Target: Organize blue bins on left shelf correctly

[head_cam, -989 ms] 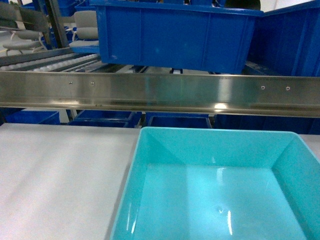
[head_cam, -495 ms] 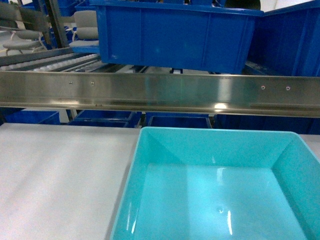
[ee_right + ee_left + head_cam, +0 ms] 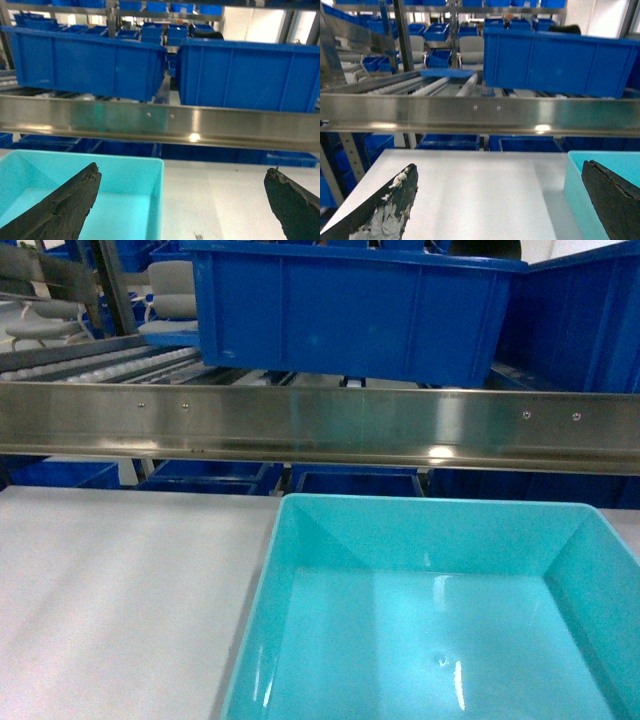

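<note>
Head view: turquoise bin [image 3: 430,610] upright, mouth up, on white table [image 3: 110,600], right of centre, just before shelf front rail [image 3: 320,425].
Long axis not determinable; one flat wall faces the rail squarely. No labels or writing legible. Dark blue bins [image 3: 350,305] sit on the roller tracks [image 3: 435,87] behind the rail. Left gripper [image 3: 495,200] and right gripper [image 3: 182,200]: fingers spread wide, holding nothing; the left one's right finger [image 3: 612,197] overlaps the bin's edge.
</note>
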